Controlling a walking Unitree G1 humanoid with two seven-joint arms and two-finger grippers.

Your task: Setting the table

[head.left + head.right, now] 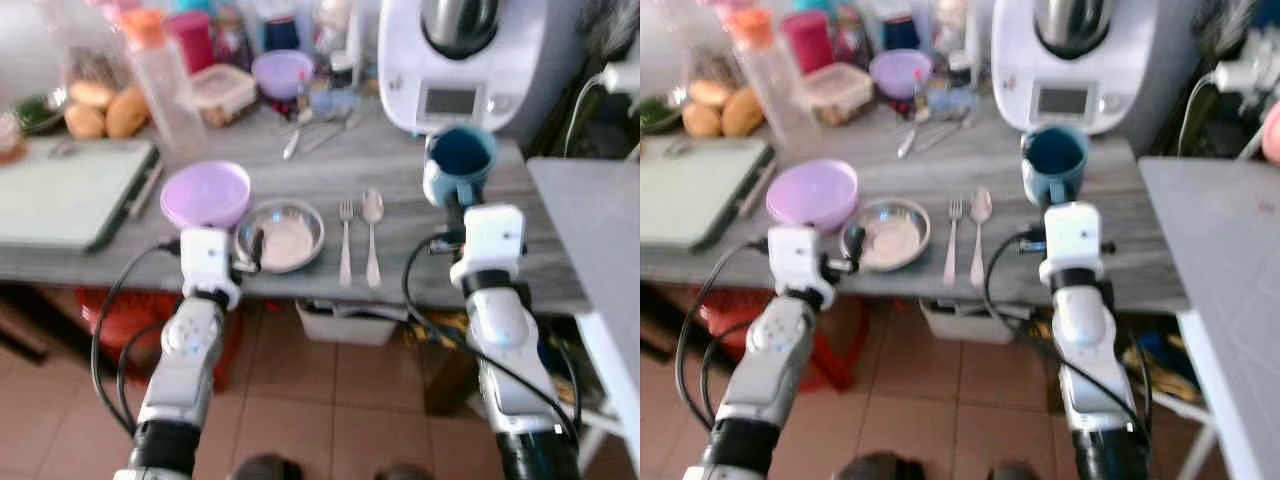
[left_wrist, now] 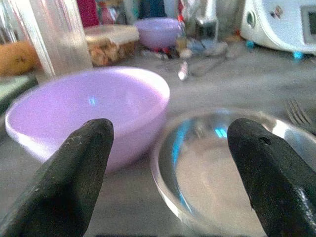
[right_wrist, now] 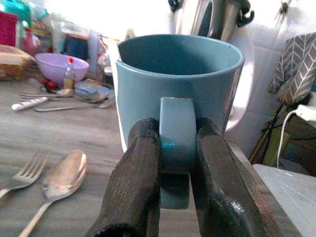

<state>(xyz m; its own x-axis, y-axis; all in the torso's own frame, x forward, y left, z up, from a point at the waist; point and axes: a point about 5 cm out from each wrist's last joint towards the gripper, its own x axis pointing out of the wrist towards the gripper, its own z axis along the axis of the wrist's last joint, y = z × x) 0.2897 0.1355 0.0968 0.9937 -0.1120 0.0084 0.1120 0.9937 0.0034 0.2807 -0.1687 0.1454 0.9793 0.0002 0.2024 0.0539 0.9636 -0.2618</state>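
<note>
My right gripper (image 3: 175,148) is shut on the handle of a blue mug (image 1: 460,160), which is upright over the grey wooden table (image 1: 400,160), in front of a white kitchen machine. A fork (image 1: 346,240) and a spoon (image 1: 372,232) lie side by side near the front edge, left of the mug. Left of them sit a steel bowl (image 1: 285,235) and a lilac bowl (image 1: 205,194). My left gripper (image 2: 170,163) stands open at the table's front edge, facing the gap between those two bowls, with nothing between its fingers.
A white kitchen machine (image 1: 460,55) stands at the back right. A green cutting board (image 1: 65,190) lies at the left. Bottles, a lidded box, a second lilac bowl (image 1: 282,72), bread rolls and loose cutlery crowd the back. A grey surface (image 1: 590,220) adjoins on the right.
</note>
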